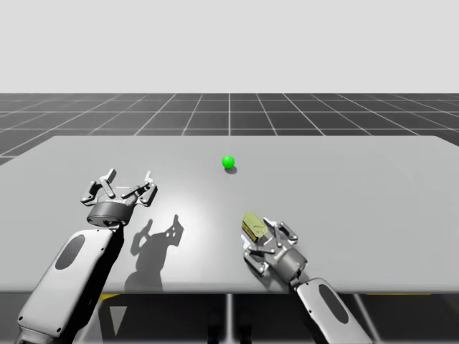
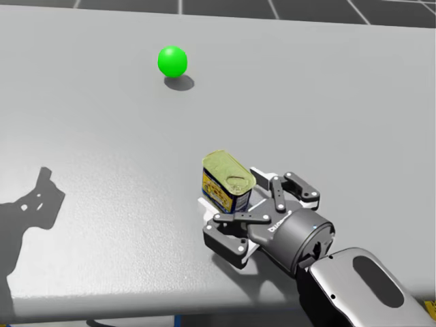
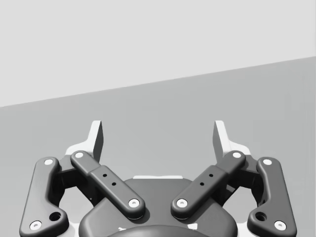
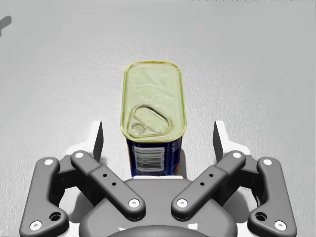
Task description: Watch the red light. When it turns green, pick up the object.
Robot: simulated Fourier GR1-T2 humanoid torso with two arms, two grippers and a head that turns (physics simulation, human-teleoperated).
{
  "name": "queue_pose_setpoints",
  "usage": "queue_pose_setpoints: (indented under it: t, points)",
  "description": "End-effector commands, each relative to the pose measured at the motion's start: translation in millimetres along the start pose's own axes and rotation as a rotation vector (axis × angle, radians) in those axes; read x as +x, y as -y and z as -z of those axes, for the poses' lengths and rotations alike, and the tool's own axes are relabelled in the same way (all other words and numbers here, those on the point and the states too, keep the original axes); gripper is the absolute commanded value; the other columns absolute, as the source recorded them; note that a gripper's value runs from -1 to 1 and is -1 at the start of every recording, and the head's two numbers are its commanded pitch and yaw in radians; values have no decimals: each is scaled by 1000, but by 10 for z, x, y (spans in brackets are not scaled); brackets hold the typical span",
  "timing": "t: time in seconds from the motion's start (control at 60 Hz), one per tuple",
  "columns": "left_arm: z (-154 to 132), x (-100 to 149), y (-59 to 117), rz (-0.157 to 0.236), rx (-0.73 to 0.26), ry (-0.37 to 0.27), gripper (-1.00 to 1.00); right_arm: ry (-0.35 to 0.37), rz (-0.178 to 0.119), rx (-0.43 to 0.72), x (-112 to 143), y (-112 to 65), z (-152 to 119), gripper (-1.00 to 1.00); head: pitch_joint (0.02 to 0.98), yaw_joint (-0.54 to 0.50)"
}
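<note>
A pale grey surface (image 1: 358, 186) stretches across a simulated scene, with a dark gridded floor (image 1: 229, 115) behind it. Near the middle of the surface, toward its far side, sits a small round light (image 1: 228, 161), glowing bright green. Nearer the robot and to the right of centre stands the object, a small rounded-rectangular can (image 2: 228, 178) with blue sides and a yellow-green lid that faces up and carries a pull tab. The right gripper (image 4: 158, 132) reaches in low from the near edge with its 2 fingers spread wide. The can stands between them, close to the gripper's base. The right wrist view shows a clear gap on each side, so neither finger touches it. The light lies well apart from the can, farther out on the surface. The left gripper (image 1: 130, 175) hangs above the left part of the surface, well apart from both can and light. Its 2 fingers are spread just as wide, with nothing between them, and its shadow (image 1: 154, 240) falls on the surface beside it.
</note>
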Motion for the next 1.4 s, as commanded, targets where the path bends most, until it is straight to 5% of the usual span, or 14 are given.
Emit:
queue_pose_setpoints:
  t: [0.017, 0.1, 0.133, 0.15, 0.167, 0.317, 0.683, 0.983, 1.183, 1.4]
  points:
    - [7, -1, -2, 0, 0, 0, -1000, -19, -19, -23, -12, 8, 108, -1000, 848, -116]
    - [9, -3, 0, 1, -1, 0, -1000, -49, -2, -19, -42, 7, 118, -1000, 846, -116]
    - [9, -2, 0, 0, -1, 0, -1000, -44, -16, -34, -66, 0, 114, -629, 844, -117]
    - [8, -2, 1, 0, -2, 1, -1000, -22, -23, -73, -89, -9, 110, 441, 843, -117]
    - [10, -2, 0, 1, -2, 1, -1000, -21, -26, -76, -93, -8, 109, 1000, 840, -117]
    - [12, -5, 6, 1, -3, 0, -1000, -18, -35, -82, -99, -10, 85, 1000, 798, -115]
    - [1, -20, 34, 7, -6, -1, -1000, -8, -32, -72, -125, 0, 68, 1000, 506, -133]
    - [-6, -23, 44, 8, -6, -1, -1000, 19, -36, -71, -73, -8, 40, 1000, 447, -142]
    - [-9, -18, 48, 8, -6, -1, -1000, 117, -37, -58, 259, -2, -45, 1000, 450, -138]
    - [-15, -12, 51, 8, -5, -1, -1000, 239, -90, -96, 816, 96, -149, 1000, 453, -140]
